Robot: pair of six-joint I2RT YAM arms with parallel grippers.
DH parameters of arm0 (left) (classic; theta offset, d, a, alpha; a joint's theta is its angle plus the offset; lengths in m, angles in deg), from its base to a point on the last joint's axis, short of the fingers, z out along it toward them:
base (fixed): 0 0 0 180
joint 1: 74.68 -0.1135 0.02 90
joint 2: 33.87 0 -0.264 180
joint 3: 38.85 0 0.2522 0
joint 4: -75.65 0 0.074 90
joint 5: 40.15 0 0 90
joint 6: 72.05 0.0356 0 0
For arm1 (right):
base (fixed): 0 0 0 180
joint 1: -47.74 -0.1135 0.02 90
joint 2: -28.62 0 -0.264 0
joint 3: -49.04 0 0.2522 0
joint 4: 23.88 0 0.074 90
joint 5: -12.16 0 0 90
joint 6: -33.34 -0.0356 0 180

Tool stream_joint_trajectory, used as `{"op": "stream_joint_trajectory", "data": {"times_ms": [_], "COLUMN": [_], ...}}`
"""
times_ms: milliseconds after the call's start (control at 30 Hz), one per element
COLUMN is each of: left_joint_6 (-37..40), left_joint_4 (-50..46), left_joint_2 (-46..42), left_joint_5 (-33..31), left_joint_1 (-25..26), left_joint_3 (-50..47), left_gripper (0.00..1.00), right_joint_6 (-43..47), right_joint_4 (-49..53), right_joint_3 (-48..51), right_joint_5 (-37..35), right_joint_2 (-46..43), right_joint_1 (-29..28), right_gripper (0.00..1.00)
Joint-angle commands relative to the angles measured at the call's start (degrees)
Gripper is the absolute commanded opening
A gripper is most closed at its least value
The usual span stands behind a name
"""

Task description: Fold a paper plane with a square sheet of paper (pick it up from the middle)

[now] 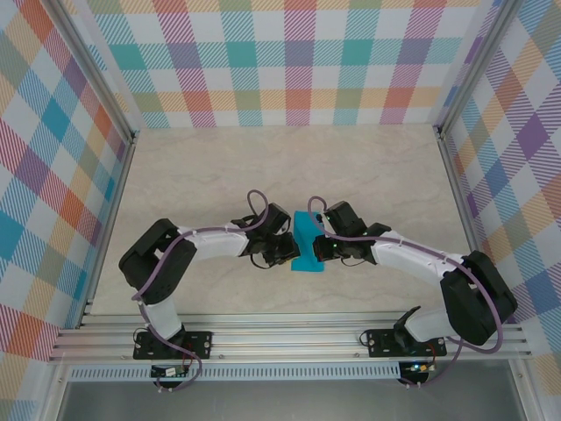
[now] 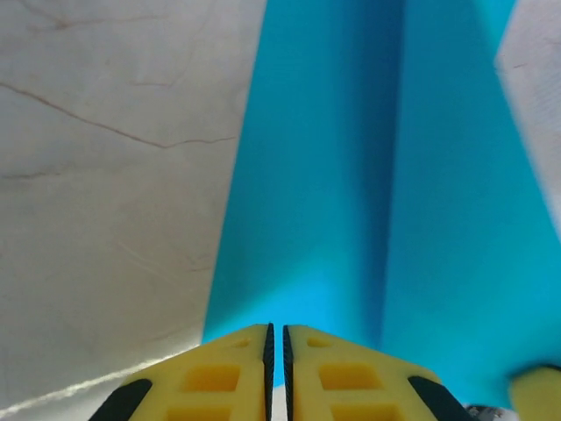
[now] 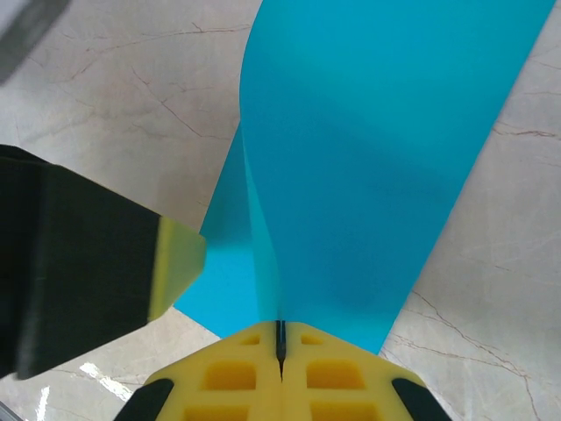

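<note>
The square sheet of paper [image 1: 307,241] is teal-blue and bent into a raised fold between my two arms at mid-table. My right gripper [image 1: 323,248] is shut on its near edge, and the right wrist view shows the sheet [image 3: 368,158] rising straight out of the closed right gripper [image 3: 281,323]. My left gripper [image 1: 285,250] is at the sheet's left side. In the left wrist view the left gripper [image 2: 277,326] has its jaws drawn together to a thin slit with nothing between them. The creased paper [image 2: 351,175] lies just beyond the tips.
The marble tabletop [image 1: 202,175] is bare around the paper. Aluminium rails [image 1: 289,338] run along the near edge, and checked walls enclose the other sides. A yellow fingertip [image 3: 175,267] of the left gripper shows at the left of the right wrist view, close to the sheet.
</note>
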Motion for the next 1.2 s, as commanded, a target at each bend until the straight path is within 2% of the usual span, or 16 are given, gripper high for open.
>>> {"op": "stream_joint_trajectory", "data": {"times_ms": [0,167,333,500,700,900,1167], "left_joint_6": [0.0,0.7,3.0,4.2,6.9,7.2,7.3], "left_joint_4": [-0.3,-4.9,-13.1,-15.6,-15.4,-15.9,-15.6], "left_joint_2": [2.5,3.3,1.2,-1.7,-1.4,-1.2,-1.0], "left_joint_5": [0.8,-3.2,-9.6,-13.0,-11.5,-11.5,-11.0], "left_joint_1": [1.4,1.5,1.1,0.2,-0.1,0.0,0.0], "left_joint_3": [1.8,1.2,0.6,0.0,1.7,2.4,2.2], "left_gripper": [0.12,0.1,0.08,0.08,0.1,0.1,0.11], "right_joint_6": [-0.9,-0.7,-0.4,-0.5,0.1,1.1,3.7], "right_joint_4": [-0.2,0.4,-0.2,-1.2,-1.4,0.9,0.1], "right_joint_3": [0.9,-0.1,-1.5,-2.3,-5.1,-7.8,-7.7], "right_joint_5": [0.2,0.7,4.7,6.7,9.0,4.3,3.0], "right_joint_2": [0.1,1.5,2.7,3.3,7.6,12.1,13.9], "right_joint_1": [0.2,0.4,0.4,0.4,0.4,0.4,0.4], "right_gripper": [0.05,0.05,0.06,0.06,0.06,0.06,0.07]}}
